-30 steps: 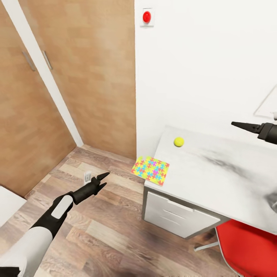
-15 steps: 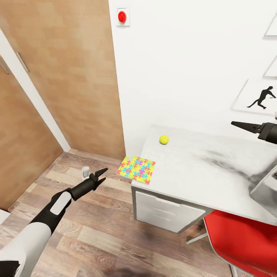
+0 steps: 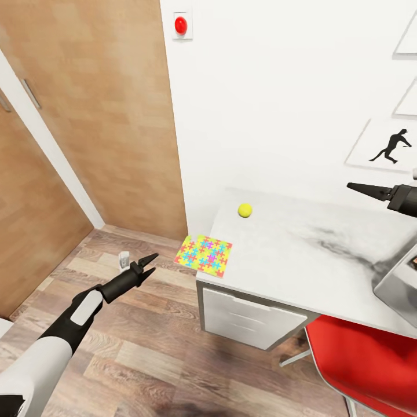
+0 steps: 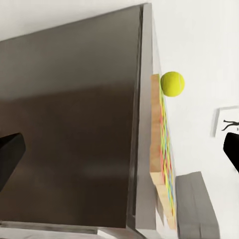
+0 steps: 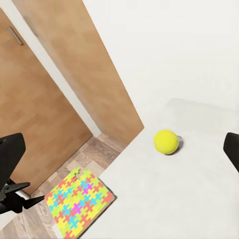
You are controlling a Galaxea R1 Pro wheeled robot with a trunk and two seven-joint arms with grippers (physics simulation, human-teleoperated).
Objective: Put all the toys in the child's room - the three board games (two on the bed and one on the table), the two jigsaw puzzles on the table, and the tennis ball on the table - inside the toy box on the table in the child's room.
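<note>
A yellow tennis ball (image 3: 245,209) (image 5: 166,141) (image 4: 172,83) rests on the pale speckled table (image 3: 301,255) near the wall. One jigsaw puzzle lies at the table's near left corner, overhanging the edge. A grey corner of the toy box (image 3: 399,284) shows at the right. My left gripper (image 3: 147,263) (image 4: 121,152) hangs open over the floor, left of the puzzle. Above the table's right part, my right gripper (image 3: 354,186) (image 5: 121,149) is open, empty and aimed at the ball. The board games and the bed are out of view.
A red chair (image 3: 359,370) stands at the table's front, right of the white drawer unit (image 3: 249,318). Wooden doors (image 3: 87,116) line the left side. A small white object (image 3: 123,260) sits on the plank floor near my left gripper. Framed pictures (image 3: 388,147) hang on the white wall.
The whole view has swung to the right, bringing in more of the table and the toy box's corner. Both arms keep their poses, and nothing on the table has moved.
</note>
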